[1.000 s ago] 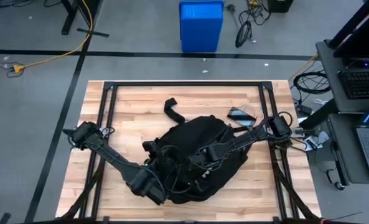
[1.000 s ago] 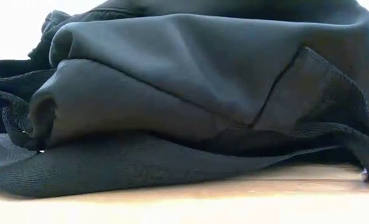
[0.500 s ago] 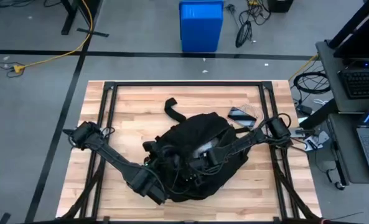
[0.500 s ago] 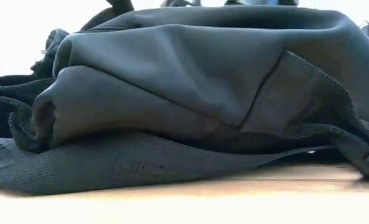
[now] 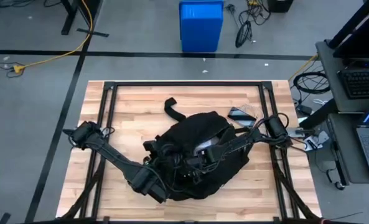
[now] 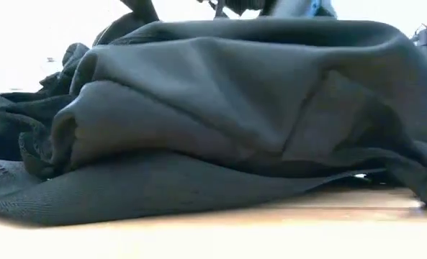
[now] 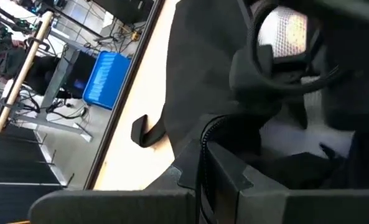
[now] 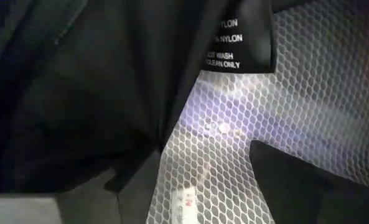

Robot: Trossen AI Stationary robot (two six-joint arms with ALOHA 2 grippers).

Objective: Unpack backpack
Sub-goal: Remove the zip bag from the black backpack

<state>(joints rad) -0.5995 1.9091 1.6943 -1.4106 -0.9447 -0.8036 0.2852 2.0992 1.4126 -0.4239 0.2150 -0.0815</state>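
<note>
The backpack (image 5: 200,155) lies slumped in the middle of the wooden table (image 5: 128,106), a little toward the near edge, with one black strap (image 5: 173,110) curling out on the far side. In the low view its dark fabric (image 6: 220,122) fills nearly the whole picture, folded and sagging onto the tabletop.

Both arms reach into it. The left arm comes in from the table's left edge, runs toward the near side, and ends at the backpack's near-left flank; the left gripper (image 5: 172,171) sits against the black fabric there, among straps and cables. Whether its fingers are spread or closed on anything cannot be told, since black metal and black cloth merge in the high view. The left wrist view looks along the backpack's side (image 7: 196,74) past the strap (image 7: 148,129) toward a blue bin (image 7: 108,79) on the floor beyond the table.

The right arm comes from the right edge and plunges into the backpack's open top. The right gripper (image 5: 204,157) is buried inside the opening, and its finger spread cannot be told either. Its wrist view shows only the interior: a white mesh pocket (image 8: 296,124) and a black care label (image 8: 237,43) printed with white words.

A small dark packet (image 5: 241,114) lies on the table just beyond the backpack's far-right side.
</note>
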